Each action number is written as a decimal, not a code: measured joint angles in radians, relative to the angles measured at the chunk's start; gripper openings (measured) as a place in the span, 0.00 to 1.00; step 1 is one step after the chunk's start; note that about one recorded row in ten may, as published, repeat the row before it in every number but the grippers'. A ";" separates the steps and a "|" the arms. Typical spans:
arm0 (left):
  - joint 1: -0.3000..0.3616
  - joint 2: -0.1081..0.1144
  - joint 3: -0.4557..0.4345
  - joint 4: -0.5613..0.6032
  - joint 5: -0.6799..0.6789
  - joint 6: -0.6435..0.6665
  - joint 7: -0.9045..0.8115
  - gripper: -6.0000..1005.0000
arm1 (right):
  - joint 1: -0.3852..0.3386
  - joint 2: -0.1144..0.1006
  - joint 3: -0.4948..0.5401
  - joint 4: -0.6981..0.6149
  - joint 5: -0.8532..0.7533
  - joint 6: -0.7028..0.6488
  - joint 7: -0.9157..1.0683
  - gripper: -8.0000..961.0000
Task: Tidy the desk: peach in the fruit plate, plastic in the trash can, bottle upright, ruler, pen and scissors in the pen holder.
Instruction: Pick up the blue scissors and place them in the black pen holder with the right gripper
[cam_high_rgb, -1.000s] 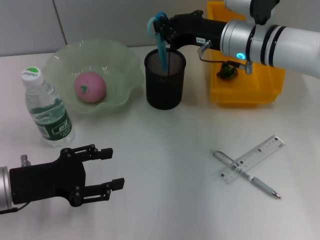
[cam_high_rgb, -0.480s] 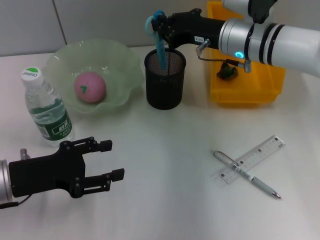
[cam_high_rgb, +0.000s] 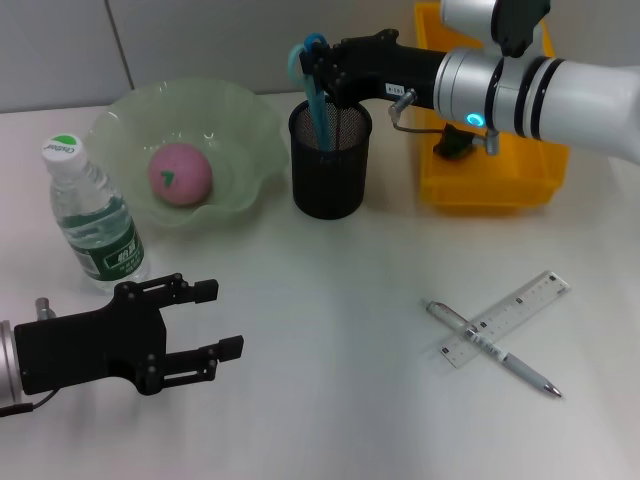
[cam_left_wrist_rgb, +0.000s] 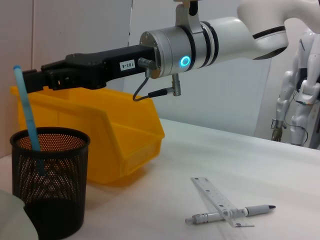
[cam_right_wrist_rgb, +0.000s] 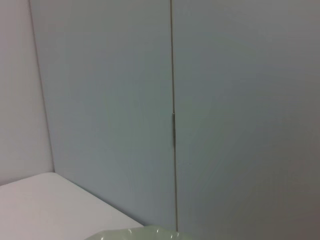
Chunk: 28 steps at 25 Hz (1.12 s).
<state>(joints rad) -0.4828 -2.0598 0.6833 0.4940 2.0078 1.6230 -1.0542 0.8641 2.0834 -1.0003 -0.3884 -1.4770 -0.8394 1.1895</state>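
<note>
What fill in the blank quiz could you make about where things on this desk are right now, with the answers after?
1. The peach lies in the ____.
2. The scissors stand in the black mesh ____.
3. The ruler lies across the ____.
4. The bottle stands ____ beside the fruit plate.

Answers: fruit plate; pen holder; pen; upright
</note>
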 joint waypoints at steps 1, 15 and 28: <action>0.000 0.000 0.000 0.000 0.000 0.000 0.000 0.75 | -0.002 0.000 0.000 0.000 0.000 -0.002 0.000 0.15; 0.006 0.003 -0.001 0.000 -0.003 0.000 0.015 0.75 | -0.008 0.003 -0.016 0.002 0.001 -0.006 0.008 0.16; 0.009 -0.004 0.002 -0.006 -0.004 -0.017 0.050 0.75 | -0.042 0.002 -0.017 -0.008 0.001 -0.024 0.002 0.16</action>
<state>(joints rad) -0.4739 -2.0640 0.6852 0.4882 2.0041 1.6060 -1.0044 0.8218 2.0852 -1.0171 -0.3962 -1.4756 -0.8634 1.1913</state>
